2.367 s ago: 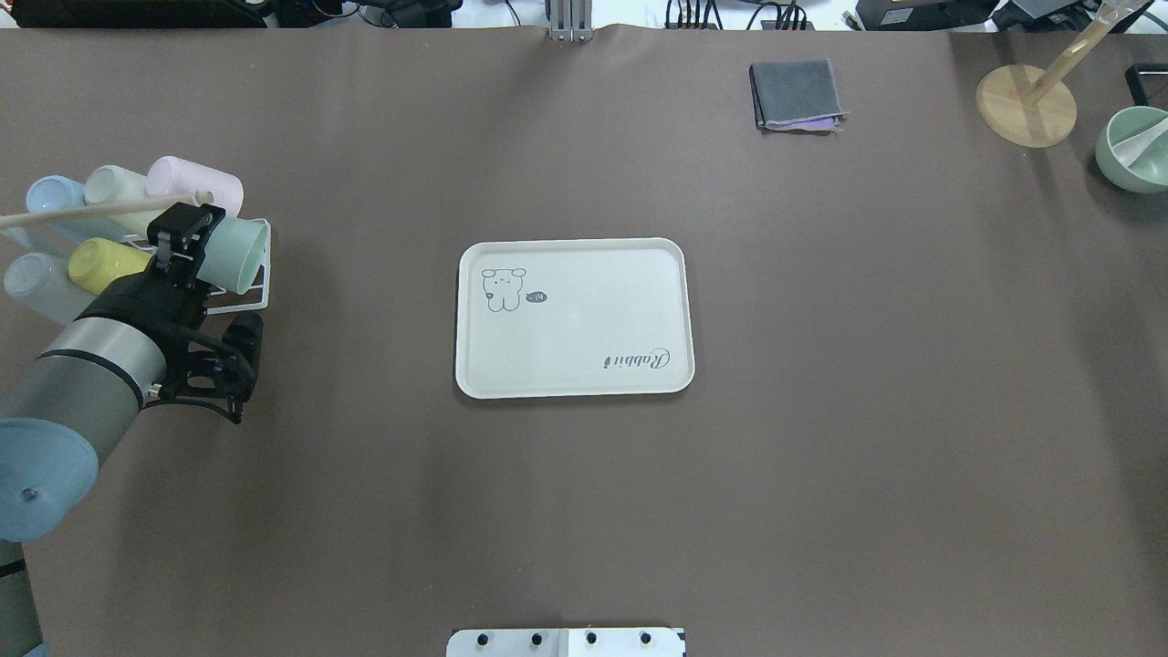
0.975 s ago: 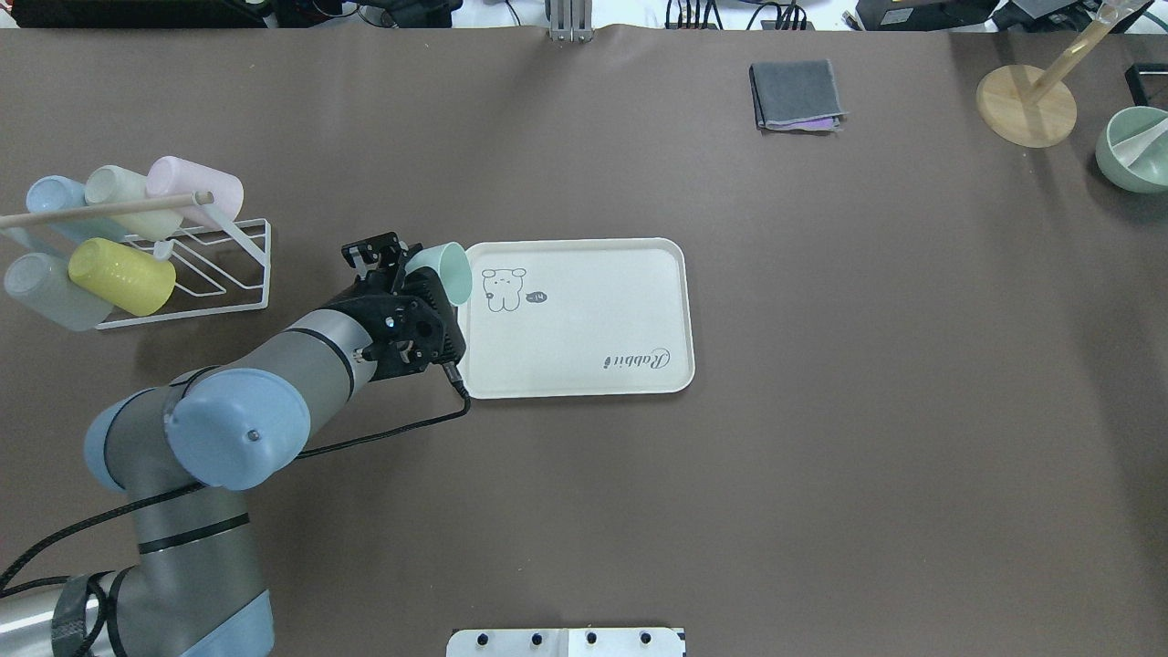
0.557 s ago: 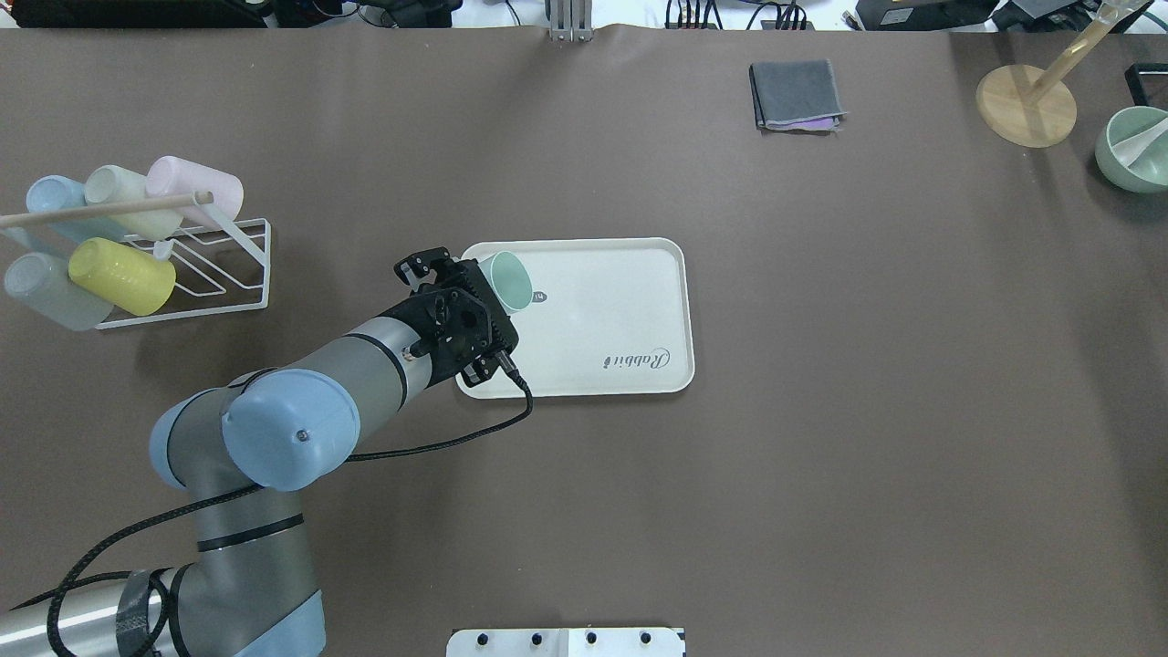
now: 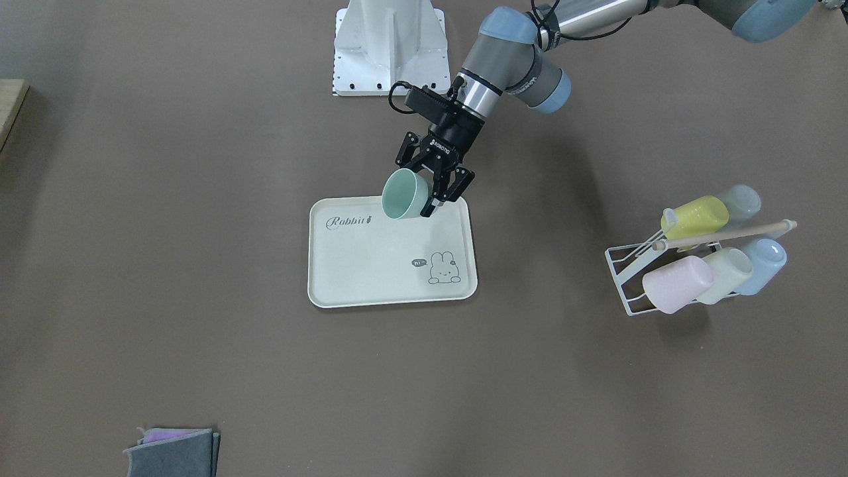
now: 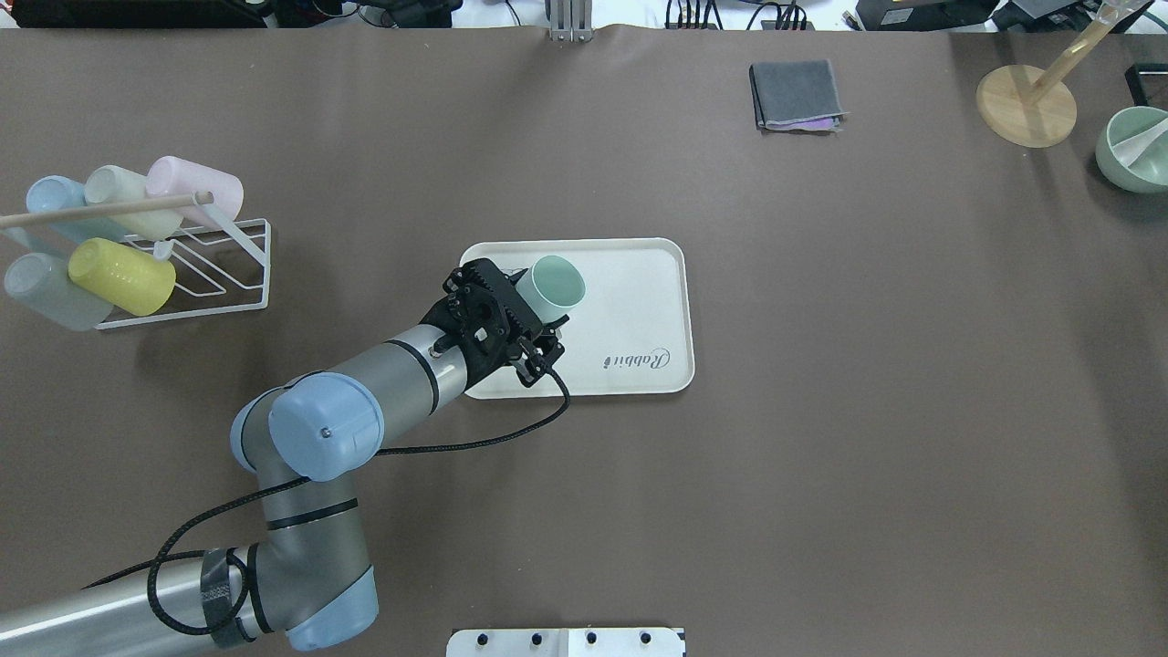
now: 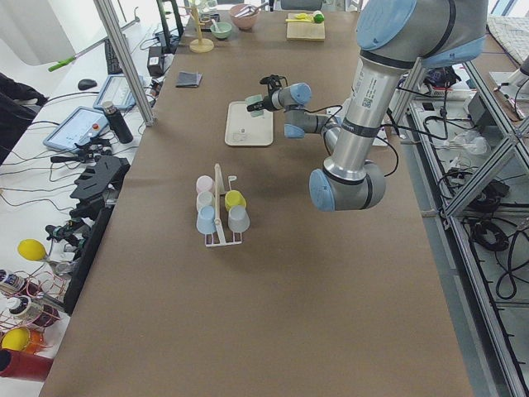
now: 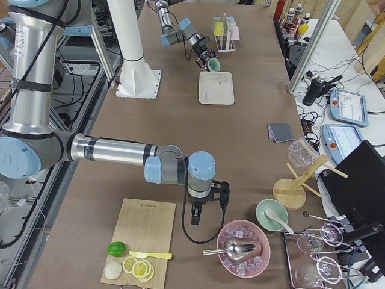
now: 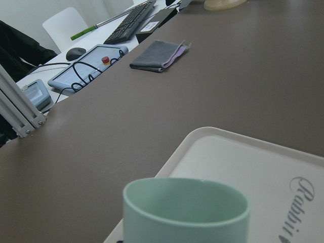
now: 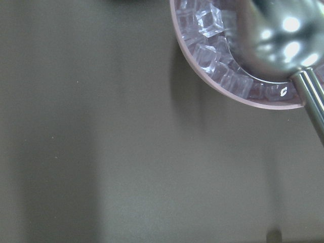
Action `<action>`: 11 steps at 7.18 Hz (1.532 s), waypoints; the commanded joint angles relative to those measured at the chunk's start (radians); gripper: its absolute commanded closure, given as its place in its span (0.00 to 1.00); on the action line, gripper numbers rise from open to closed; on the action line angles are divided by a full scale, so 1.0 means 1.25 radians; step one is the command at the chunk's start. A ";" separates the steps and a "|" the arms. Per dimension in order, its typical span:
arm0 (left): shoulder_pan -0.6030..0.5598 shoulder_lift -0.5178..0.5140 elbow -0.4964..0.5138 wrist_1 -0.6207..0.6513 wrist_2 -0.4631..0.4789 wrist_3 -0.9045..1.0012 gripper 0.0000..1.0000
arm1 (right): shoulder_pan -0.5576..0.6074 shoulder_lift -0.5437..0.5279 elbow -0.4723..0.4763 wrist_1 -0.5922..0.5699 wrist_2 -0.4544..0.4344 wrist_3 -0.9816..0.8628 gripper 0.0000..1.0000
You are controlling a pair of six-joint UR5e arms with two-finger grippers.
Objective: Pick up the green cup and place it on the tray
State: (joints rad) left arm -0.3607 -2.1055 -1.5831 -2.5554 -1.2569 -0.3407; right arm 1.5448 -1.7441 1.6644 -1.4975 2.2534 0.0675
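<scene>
The pale mint green cup (image 5: 557, 285) is held in my left gripper (image 5: 534, 308), which is shut on it. The cup hangs tilted, its open mouth up and away from the wrist, over the cream tray (image 5: 630, 292) on its rack-side half. In the front view the cup (image 4: 404, 195) is over the near-robot edge of the tray (image 4: 371, 265), beside the "Rabbit" script. The left wrist view shows the cup's rim (image 8: 186, 210) with the tray (image 8: 243, 167) below. My right gripper (image 7: 195, 218) shows only in the exterior right view, open and empty.
A white wire rack (image 5: 219, 274) with several pastel cups, one yellow-green (image 5: 123, 274), stands at the left. A grey cloth (image 5: 796, 94), a wooden stand (image 5: 1027, 105) and a green bowl (image 5: 1131, 151) are at the far right. A pink bowl of ice (image 9: 243, 55) is by the right wrist.
My left arm took the green cup off the rack and carried it rightwards to over the tray. The cup's mouth has turned more upwards.
</scene>
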 commanded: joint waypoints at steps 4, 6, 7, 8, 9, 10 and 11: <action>-0.024 -0.128 0.241 -0.212 -0.006 -0.067 1.00 | 0.000 -0.001 0.000 -0.001 0.000 0.000 0.00; -0.029 -0.170 0.294 -0.223 -0.006 -0.091 1.00 | 0.000 -0.001 0.000 -0.001 0.000 0.001 0.00; -0.029 -0.178 0.335 -0.270 -0.006 -0.091 1.00 | 0.000 -0.001 -0.001 -0.001 0.000 0.000 0.00; -0.032 -0.177 0.344 -0.280 -0.008 -0.091 1.00 | 0.000 -0.001 -0.001 -0.001 0.000 0.000 0.00; -0.032 -0.174 0.361 -0.313 -0.011 -0.091 1.00 | 0.000 -0.001 -0.001 -0.001 0.000 0.000 0.00; -0.032 -0.174 0.378 -0.328 -0.011 -0.091 1.00 | 0.000 -0.001 -0.001 -0.001 0.000 0.000 0.00; -0.032 -0.177 0.380 -0.334 -0.011 -0.091 1.00 | 0.000 -0.001 -0.001 -0.001 0.000 0.000 0.00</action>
State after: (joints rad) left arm -0.4002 -2.3240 -1.1206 -2.9548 -1.2696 -0.4540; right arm 1.5447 -1.7457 1.6629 -1.4987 2.2534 0.0675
